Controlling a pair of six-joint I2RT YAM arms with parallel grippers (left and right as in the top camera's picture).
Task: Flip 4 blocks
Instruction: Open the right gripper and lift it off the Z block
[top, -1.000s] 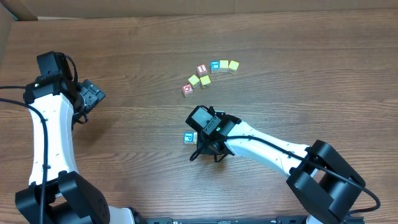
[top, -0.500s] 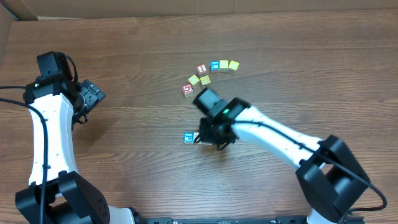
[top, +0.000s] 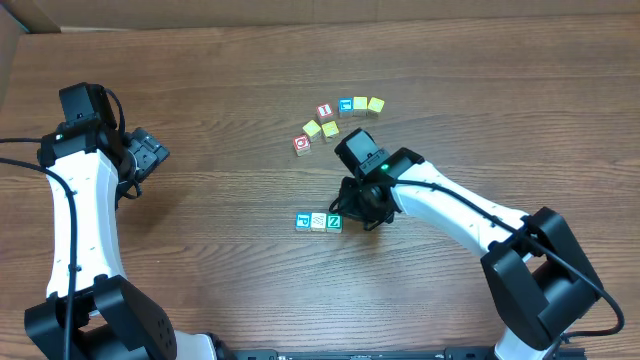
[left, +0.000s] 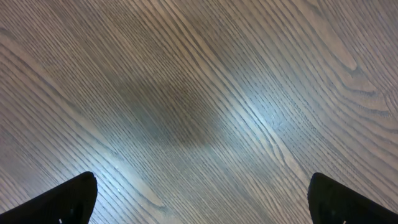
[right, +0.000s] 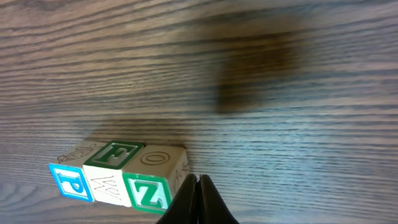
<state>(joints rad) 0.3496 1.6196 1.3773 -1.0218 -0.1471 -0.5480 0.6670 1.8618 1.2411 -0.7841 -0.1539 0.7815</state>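
My right tool (right: 196, 198) is pinched fully together with nothing in it. Its tips are just beside the teal Z block (right: 149, 191), though I cannot tell if they touch. That block ends a tight row on the surface (top: 200, 80): blue block (top: 303, 221), pale patterned block (top: 318, 221), then the Z. The red-faced block (top: 301, 144) sits well apart, near the yellow cubes (top: 312, 128). My left tool (top: 150, 155) hangs spread wide over bare wood, well away from every block.
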